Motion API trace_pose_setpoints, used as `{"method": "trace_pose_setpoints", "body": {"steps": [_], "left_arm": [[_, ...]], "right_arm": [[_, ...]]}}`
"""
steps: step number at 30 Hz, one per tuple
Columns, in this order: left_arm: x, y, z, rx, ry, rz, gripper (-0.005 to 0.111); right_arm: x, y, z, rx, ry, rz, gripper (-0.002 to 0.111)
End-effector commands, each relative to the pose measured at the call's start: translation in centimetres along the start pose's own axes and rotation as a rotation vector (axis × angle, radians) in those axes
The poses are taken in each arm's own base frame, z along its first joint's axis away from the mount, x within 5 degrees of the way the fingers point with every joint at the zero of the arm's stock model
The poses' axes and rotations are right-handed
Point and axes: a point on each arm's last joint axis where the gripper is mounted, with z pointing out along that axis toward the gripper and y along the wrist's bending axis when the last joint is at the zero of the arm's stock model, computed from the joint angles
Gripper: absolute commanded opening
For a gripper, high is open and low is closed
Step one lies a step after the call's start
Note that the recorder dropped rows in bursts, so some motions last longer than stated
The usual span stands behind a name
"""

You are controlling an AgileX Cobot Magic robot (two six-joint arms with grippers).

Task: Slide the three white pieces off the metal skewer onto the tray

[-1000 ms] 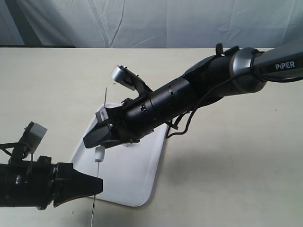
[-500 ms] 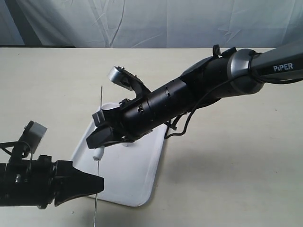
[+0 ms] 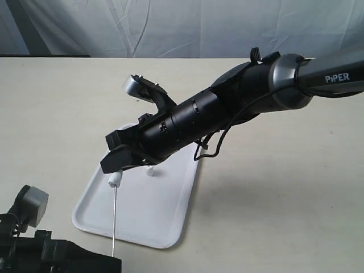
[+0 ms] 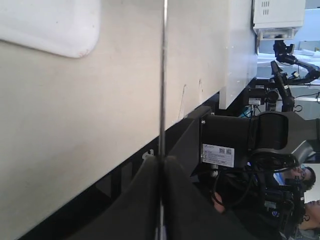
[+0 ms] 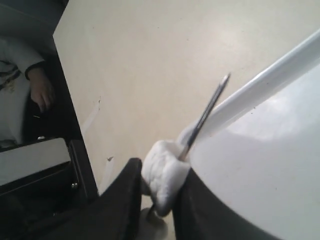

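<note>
The metal skewer (image 3: 114,219) stands over the tray (image 3: 162,222) with a white piece (image 3: 115,180) at its far end. My right gripper (image 3: 114,169) reaches across from the right and is shut on that piece. In the right wrist view the white piece (image 5: 163,174) sits squeezed in the right gripper (image 5: 159,186), with the skewer (image 5: 205,117) poking out of it. A second white piece (image 3: 151,170) lies on the tray. A third piece shows on the skewer, just below the squeezed one. My left gripper (image 3: 108,263), low at the frame's bottom edge, is shut on the skewer (image 4: 163,75).
The right arm (image 3: 227,108) spans the table diagonally above the tray's far half. The beige table (image 3: 273,199) extends to the right of the tray. A tray corner (image 4: 55,30) shows in the left wrist view, with equipment beyond the table edge.
My left gripper has drawn back toward the frame's bottom edge, pulling the skewer with it. The skewer's far end no longer sticks out past the right gripper. The tray's near-left corner is now uncovered.
</note>
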Motion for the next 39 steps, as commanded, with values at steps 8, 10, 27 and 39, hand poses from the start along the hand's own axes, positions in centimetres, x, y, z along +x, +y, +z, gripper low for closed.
{"method": "trace_pose_setpoints", "body": {"steps": [8, 10, 27, 39], "left_arm": [[1.7, -0.5, -0.2, 0.072, 0.143, 0.052, 0.0], [1.8, -0.5, -0.2, 0.071, 0.147, 0.053, 0.0], [0.8, 0.1, -0.1, -0.001, 0.04, 0.023, 0.0], [0.2, 0.9, -0.1, -0.098, 0.014, 0.057, 0.0]], "right_arm": [[-2.3, -2.8, -1.9, 0.204, -0.163, 0.002, 0.022], [-2.3, -2.8, -2.1, 0.188, -0.151, -0.007, 0.034], [-2.2, -2.7, -2.5, 0.165, -0.125, -0.016, 0.045], [-1.0, -2.1, -2.7, 0.057, 0.006, 0.072, 0.045]]}}
